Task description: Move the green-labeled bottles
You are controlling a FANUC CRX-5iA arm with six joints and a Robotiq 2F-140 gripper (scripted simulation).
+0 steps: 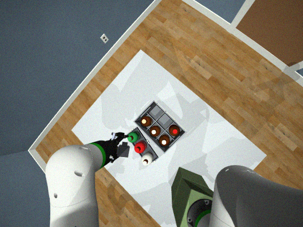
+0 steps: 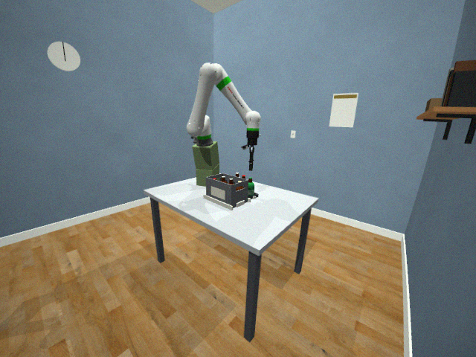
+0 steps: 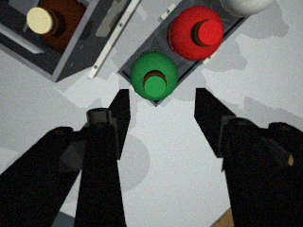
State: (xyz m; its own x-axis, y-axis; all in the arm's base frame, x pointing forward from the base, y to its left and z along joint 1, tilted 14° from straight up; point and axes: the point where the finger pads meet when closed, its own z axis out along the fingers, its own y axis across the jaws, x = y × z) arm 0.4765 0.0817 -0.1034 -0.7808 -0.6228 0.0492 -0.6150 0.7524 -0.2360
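Observation:
A green-labeled bottle stands on the dark tray at its end nearest the table's edge; it also shows in the wrist view and the side view. A red bottle and a white bottle stand beside it on the tray. The grey crate holds several brown bottles, and two slots at its far side are empty. My gripper is open and empty, above the green bottle.
The robot's green pedestal stands at the table's edge near the tray. The arm's white link hangs over the table corner in the top view. The crate and tray sit side by side, level.

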